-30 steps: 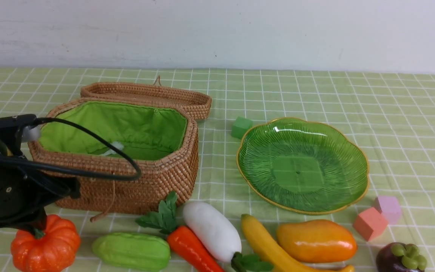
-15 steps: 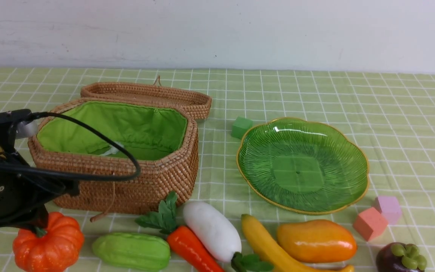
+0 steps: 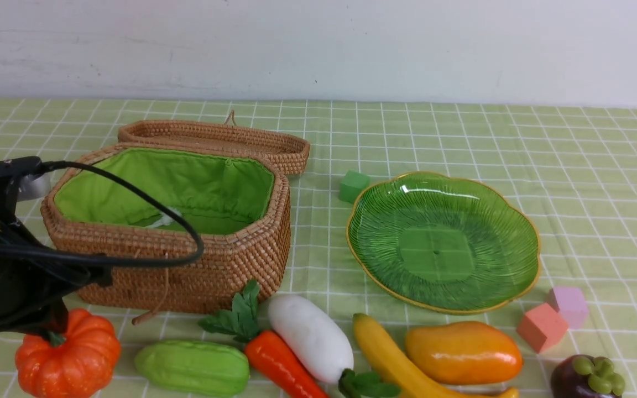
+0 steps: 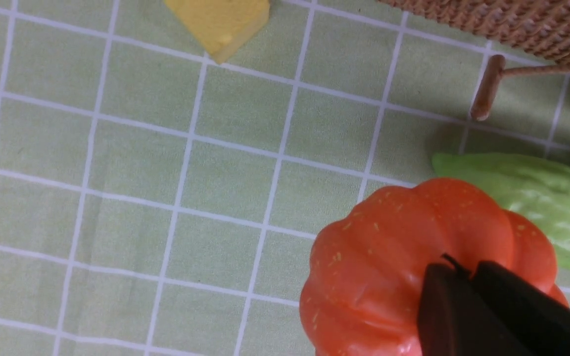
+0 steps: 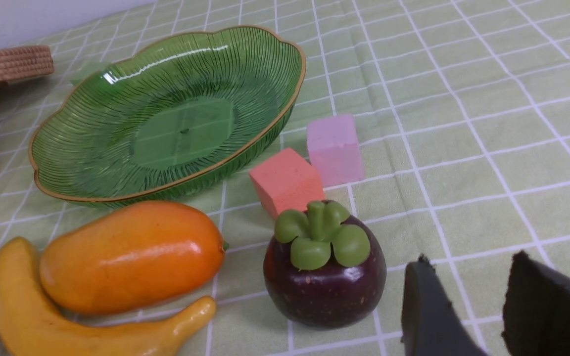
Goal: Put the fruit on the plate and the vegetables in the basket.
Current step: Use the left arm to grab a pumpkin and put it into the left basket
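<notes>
The left end effector [image 4: 460, 271] pinched the pumpkin [image 4: 389, 247] by its stem, just in front of the basket [image 3: 230, 260], likely to lift it in. The right end effector [image 5: 470, 259] hung spread and empty beside the mangosteen [image 5: 324, 282].

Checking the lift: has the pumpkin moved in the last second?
Yes, slightly. In the front view the pumpkin has risen a little toward the base of the basket, which has stayed put. The left gripper pinches its stem.
</notes>
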